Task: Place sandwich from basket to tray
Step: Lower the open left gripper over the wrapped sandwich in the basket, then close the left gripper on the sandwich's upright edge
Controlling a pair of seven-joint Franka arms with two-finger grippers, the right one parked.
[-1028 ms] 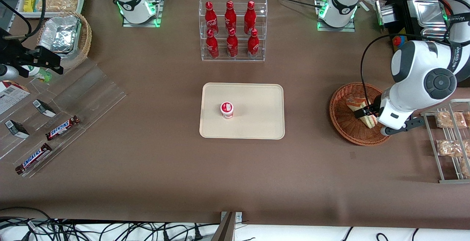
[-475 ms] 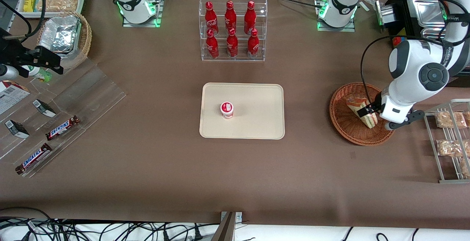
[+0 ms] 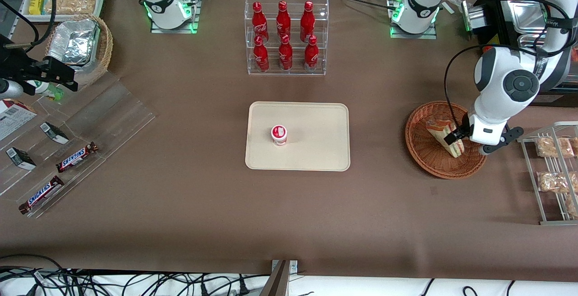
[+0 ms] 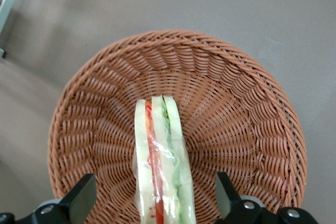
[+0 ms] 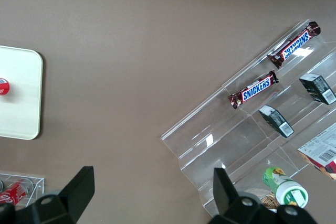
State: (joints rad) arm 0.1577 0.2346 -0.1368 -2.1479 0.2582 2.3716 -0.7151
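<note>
The sandwich (image 4: 160,166) stands on edge inside the basket (image 4: 247,103), its pale bread slices and its red and green filling layers showing through the clear wrap. The pincer (image 4: 157,208) hangs directly over it with its two fingers (image 4: 81,198) spread wide, one on each side of the wedge and clear of it, holding nothing. In the front view the sandwich (image 3: 445,136) lies across the middle of the basket (image 3: 422,149), with the pincer (image 3: 454,134) just above it. The tray (image 3: 316,138) sits well apart on the counter (image 3: 203,196), toward the parked arm, and a small red-and-white cup (image 3: 279,134) stands on it.
</note>
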